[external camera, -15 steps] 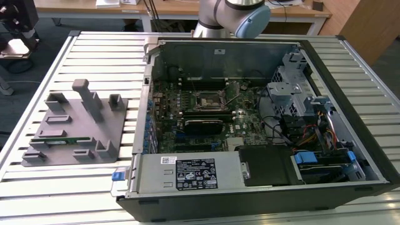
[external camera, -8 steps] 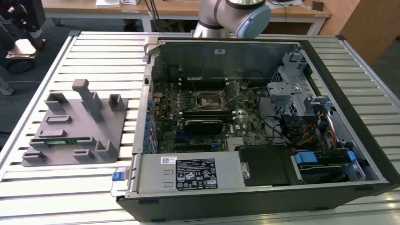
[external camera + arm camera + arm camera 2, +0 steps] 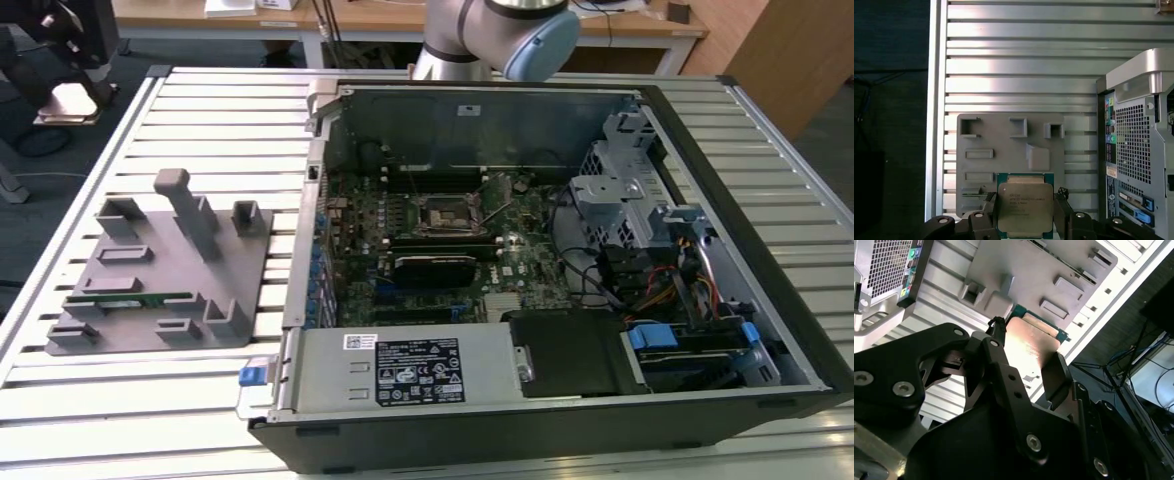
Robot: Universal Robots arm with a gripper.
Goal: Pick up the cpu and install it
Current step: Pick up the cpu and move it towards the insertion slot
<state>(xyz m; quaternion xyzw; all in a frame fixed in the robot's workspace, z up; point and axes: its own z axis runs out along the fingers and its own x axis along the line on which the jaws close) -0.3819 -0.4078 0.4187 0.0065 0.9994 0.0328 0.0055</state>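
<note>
One cpu (image 3: 1024, 212), silver-topped with a green rim, is what matters here. Your claw (image 3: 1025, 200) is clamped on it, with a finger pressing each of two opposite edges. In both wrist views the chip hangs in the air, lifted clear of the grey fixture (image 3: 1004, 135) and touching neither it nor the slatted worktop (image 3: 1004, 65). In the exterior view the claw is in the upper left of the frame, out by the worktop's edge. That puts it well apart from the open computer case (image 3: 467, 120), which takes up the centre and right of the frame.

By my reading you are in the carrying stage: the chip is lifted but not yet installed. To do this well, hold the chip flat, squeeze no harder than its edges need, and let nothing touch its underside. The hold looks square to me, so I would not regrip.

The first wrist view gives you the lid face-on, its sides parallel to the fingers, with the fixture's pockets behind it. The second wrist view looks along the fingers at a slant. It shows a finger pad (image 3: 1054, 375) seated against one edge. For the black socket (image 3: 441, 210) in the middle of the motherboard, look to the exterior view. It also shows the green memory stick (image 3: 127, 297) lying in the fixture at lower left.
</note>
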